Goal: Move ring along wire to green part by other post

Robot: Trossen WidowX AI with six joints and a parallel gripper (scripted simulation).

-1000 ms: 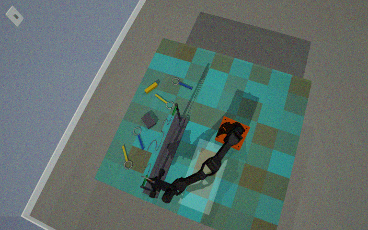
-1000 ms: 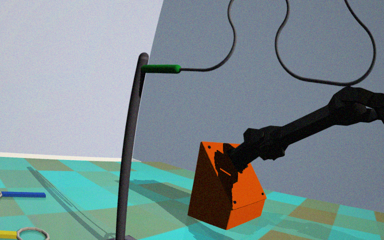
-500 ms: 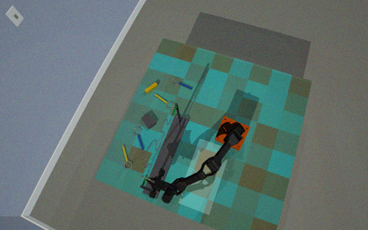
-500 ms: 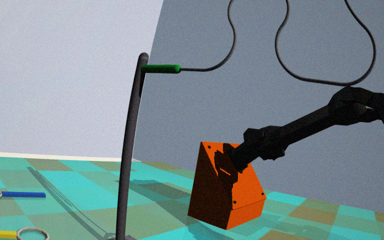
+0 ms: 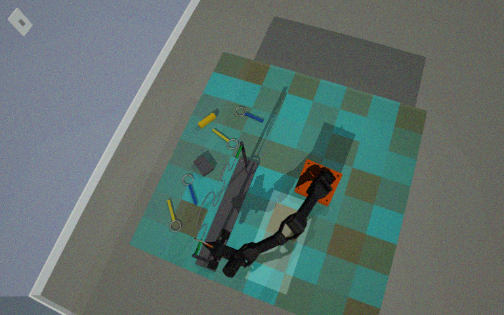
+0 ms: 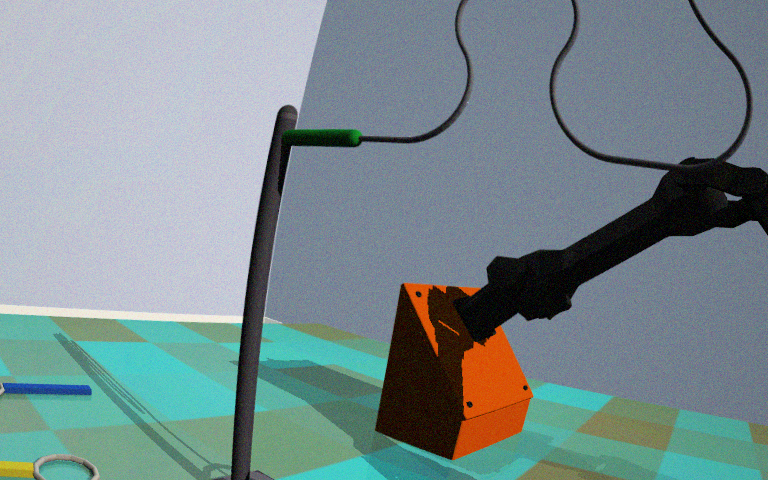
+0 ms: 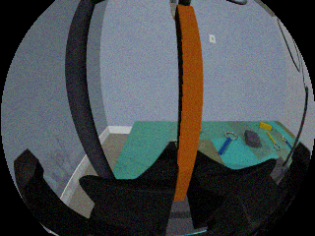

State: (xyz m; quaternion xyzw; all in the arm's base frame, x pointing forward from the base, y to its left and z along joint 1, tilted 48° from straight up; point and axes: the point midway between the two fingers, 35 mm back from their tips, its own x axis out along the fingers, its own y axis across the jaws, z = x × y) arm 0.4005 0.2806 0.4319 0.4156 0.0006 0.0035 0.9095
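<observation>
The orange handle (image 5: 209, 245) (image 7: 190, 88) stands between the fingers of my gripper (image 5: 215, 248) (image 7: 183, 164), which is shut on it. The ring (image 5: 200, 241) shows nearly edge-on in the top view, at the green part (image 5: 198, 249) beside the near post (image 5: 199, 256) (image 7: 78, 74). Whether it touches the green cannot be told; the wrist view cuts the ring off at its top edge. The grey wire (image 5: 199, 215) (image 6: 468, 73) winds to the other green part (image 5: 239, 151) (image 6: 321, 137) at the far post (image 5: 243, 153) (image 6: 257, 271). The exterior view does not show the gripper or ring.
A long dark base (image 5: 231, 200) carries both posts. Beyond the wire lie blue-handled rings (image 5: 192, 193) (image 5: 254, 117), yellow-handled rings (image 5: 171, 209) (image 5: 222, 135), a dark block (image 5: 205, 163) and a yellow block (image 5: 206, 120). The orange arm mount (image 5: 301, 186) (image 6: 492, 379) stands on the other side.
</observation>
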